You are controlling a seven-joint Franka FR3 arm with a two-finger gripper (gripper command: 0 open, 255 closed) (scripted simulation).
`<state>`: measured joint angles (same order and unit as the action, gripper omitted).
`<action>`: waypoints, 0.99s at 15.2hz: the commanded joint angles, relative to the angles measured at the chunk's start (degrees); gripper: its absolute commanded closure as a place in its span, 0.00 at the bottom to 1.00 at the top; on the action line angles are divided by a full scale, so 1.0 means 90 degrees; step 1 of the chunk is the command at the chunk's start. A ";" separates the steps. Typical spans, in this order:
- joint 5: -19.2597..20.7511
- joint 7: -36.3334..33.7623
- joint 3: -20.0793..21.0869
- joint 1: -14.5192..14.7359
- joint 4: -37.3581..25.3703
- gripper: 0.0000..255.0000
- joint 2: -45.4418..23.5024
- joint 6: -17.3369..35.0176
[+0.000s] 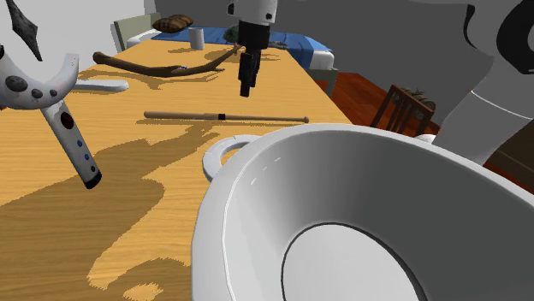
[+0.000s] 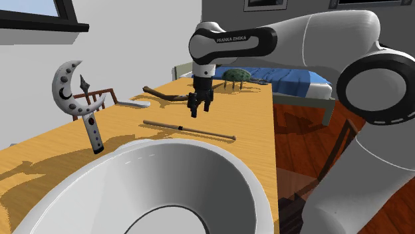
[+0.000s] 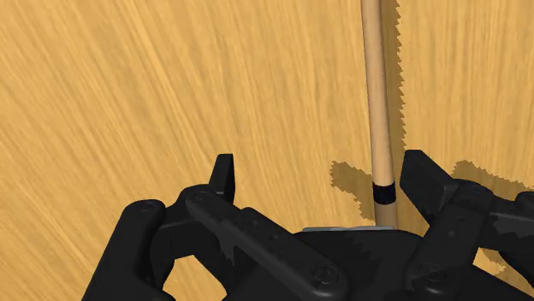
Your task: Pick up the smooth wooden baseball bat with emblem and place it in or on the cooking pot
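Your pot point(image 1: 244, 239) is cut off by the frame edges in both exterior views. It's white, big and close to the camera. In the wrist view the bat point(image 3: 376, 111) runs under the tool point(image 3: 323, 175), so that end is hidden. The emblem is too small to tell — you just see a black band point(image 3: 384, 192) around a slim, light-brown wooden shaft. The bat lies flat on the desk point(image 1: 51, 175), near the pot, below the tool. The tool hovers released — spread apart, gripping nothing.
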<state>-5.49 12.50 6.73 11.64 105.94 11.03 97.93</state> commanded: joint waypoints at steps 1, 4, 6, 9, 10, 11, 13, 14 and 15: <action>0.0031 0.0159 0.0147 0.0142 -0.0339 0.00 -0.0377 -0.0048; 0.0109 0.0371 0.0369 0.0355 -0.0875 0.00 -0.0916 -0.0175; 0.0149 0.0452 0.0461 0.0442 -0.1093 0.00 -0.1130 -0.0233; 0.0141 0.0460 0.0467 0.0449 -0.0801 0.00 -0.1100 0.0030; 0.0139 0.0462 0.0470 0.0451 -0.0707 0.00 -0.1093 0.0117; 0.0137 0.0464 0.0472 0.0453 -0.0616 0.00 -0.1088 0.0203; 0.0132 0.0467 0.0479 0.0460 -0.0388 0.00 -0.1082 0.0425; 0.0132 0.0468 0.0479 0.0460 -0.0387 0.00 -0.1081 0.0425; 0.0132 0.0467 0.0479 0.0460 -0.0388 0.00 -0.1082 0.0425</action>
<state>-4.28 16.72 11.02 15.76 102.15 1.22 101.50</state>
